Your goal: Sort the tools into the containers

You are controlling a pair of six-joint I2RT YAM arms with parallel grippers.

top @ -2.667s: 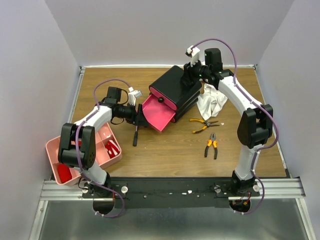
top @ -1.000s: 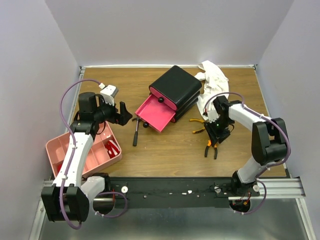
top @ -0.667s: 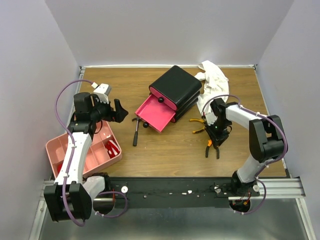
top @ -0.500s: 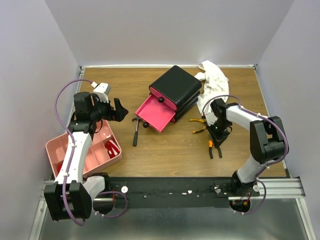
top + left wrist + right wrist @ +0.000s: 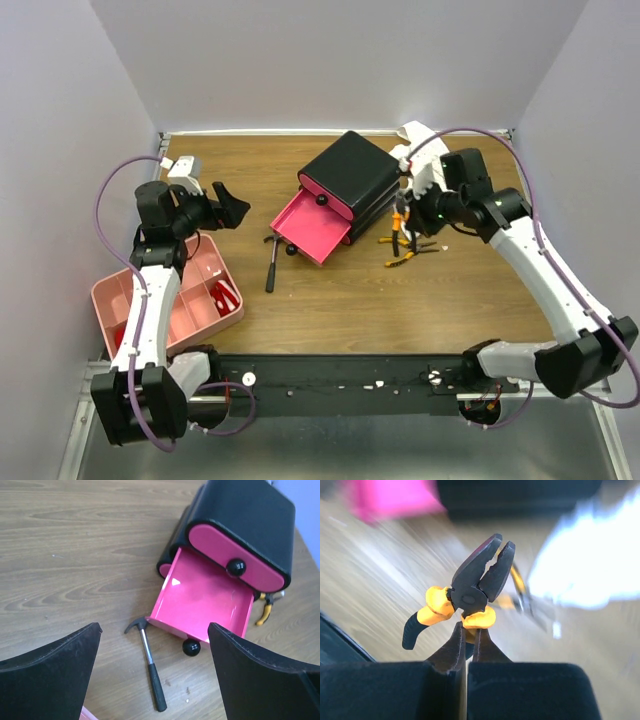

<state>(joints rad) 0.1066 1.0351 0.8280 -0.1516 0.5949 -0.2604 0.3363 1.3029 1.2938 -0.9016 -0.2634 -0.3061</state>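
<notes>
pliers [image 5: 470, 594] pinched in right end effector [image 5: 467, 639], nose outward

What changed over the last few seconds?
The right jaws shut on the pliers and lifted them up toward the black box. Left arm swung outward, jaws open. Hammer, open drawer, other pliers, tray: unmoved.

I work in a lab test cell: plain pale walls [image 5: 330, 60] box in my wooden desk [image 5: 340, 300] at nine, twelve and three o'clock, my arms [image 5: 545, 270] bolted to a metal rail [image 5: 590, 375] at six.
</notes>
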